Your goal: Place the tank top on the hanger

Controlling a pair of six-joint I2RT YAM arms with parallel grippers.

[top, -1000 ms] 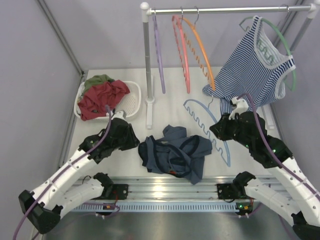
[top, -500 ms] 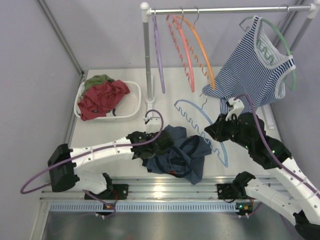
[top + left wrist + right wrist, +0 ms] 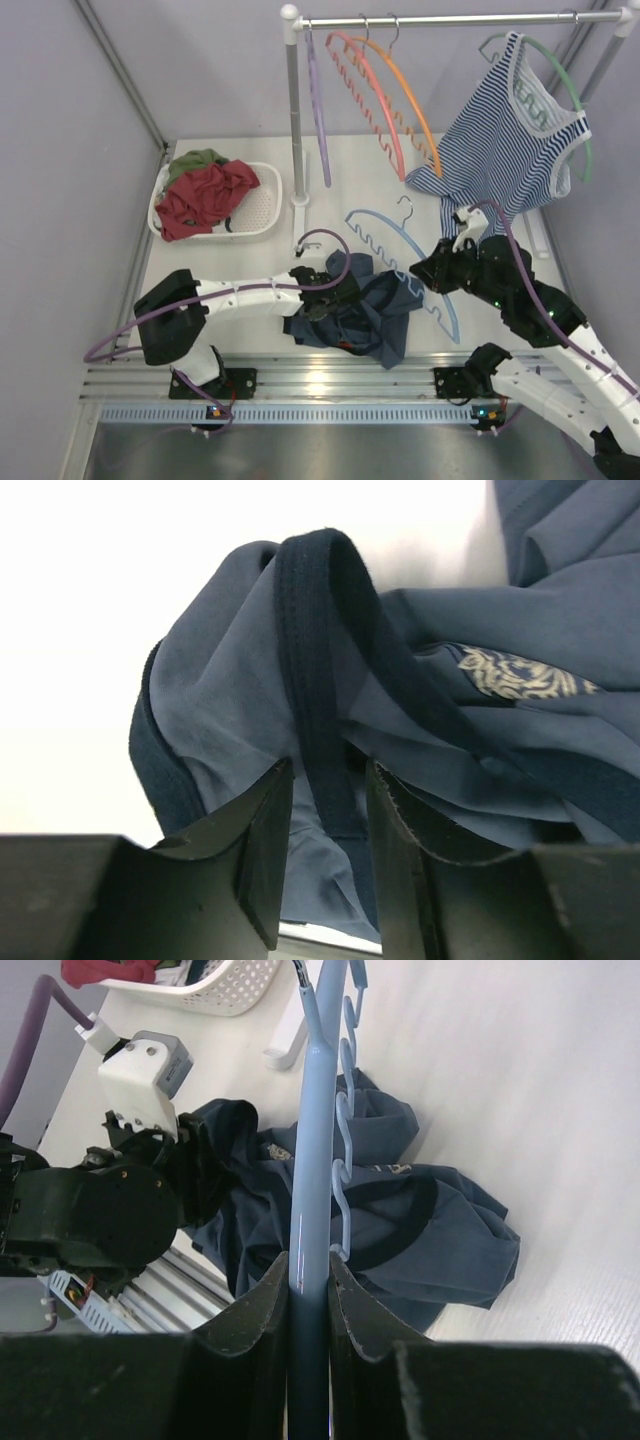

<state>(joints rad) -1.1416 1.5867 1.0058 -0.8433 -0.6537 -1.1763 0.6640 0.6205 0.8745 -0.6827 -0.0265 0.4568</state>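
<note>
The navy tank top [image 3: 365, 312] lies crumpled on the white table near the front edge. My left gripper [image 3: 325, 298] reaches in from the left to its left edge. In the left wrist view the jaws [image 3: 328, 770] stand close together on a dark strap of the tank top [image 3: 220, 680]. My right gripper [image 3: 432, 272] is shut on the light-blue hanger [image 3: 398, 224] and holds it just right of the garment. In the right wrist view the hanger [image 3: 315, 1140] runs straight out from the gripper [image 3: 308, 1265], over the tank top [image 3: 440, 1220].
A white basket [image 3: 262, 200] with red and green garments stands at the back left. The rack pole [image 3: 293, 120] rises behind the tank top. Purple [image 3: 318, 110], pink [image 3: 375, 110] and orange hangers [image 3: 405, 90] hang from it, and a striped tank top [image 3: 510, 130] hangs on a green hanger.
My left arm moved a little right and down to the tank top and is closing on its strap. My right gripper carried the hanger a little left and toward the front. The hanging hangers sway.
</note>
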